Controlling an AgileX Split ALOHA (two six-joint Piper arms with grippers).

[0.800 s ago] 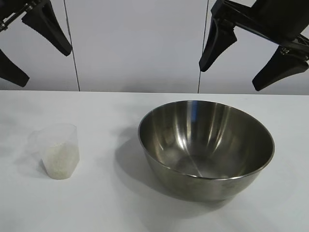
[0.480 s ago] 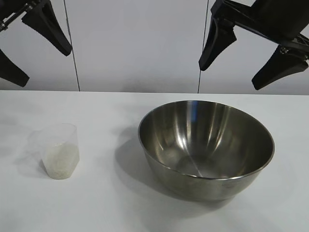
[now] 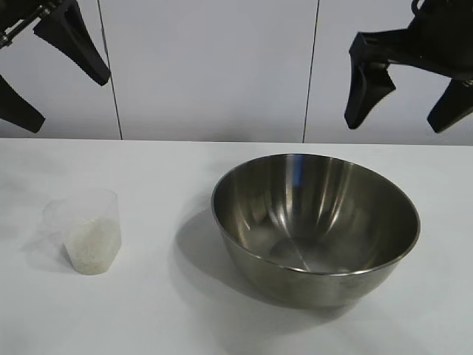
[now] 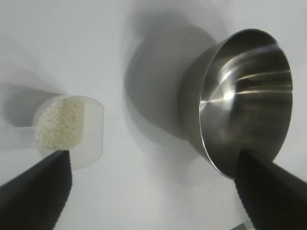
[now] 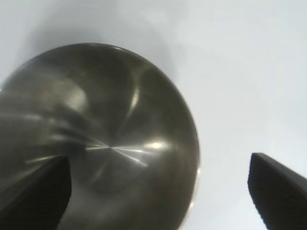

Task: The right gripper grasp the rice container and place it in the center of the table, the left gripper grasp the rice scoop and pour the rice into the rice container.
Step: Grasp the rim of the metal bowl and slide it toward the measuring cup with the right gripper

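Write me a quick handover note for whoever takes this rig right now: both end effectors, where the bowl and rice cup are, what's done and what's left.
Right end effector: open, empty, raised above the far right side of the rice container.
Left end effector: open, empty, raised at the far left.
Rice container: upright on the table, right of center, empty inside.
Rice scoop: upright at the left, partly full of rice, untouched.
Done: nothing grasped.
Left: move the container to center, then lift the scoop and pour.

bowl (image 3: 316, 222) silver steel | cup (image 3: 87, 231) frosted clr | rice (image 4: 60, 120) white | tbl (image 3: 148, 310) white
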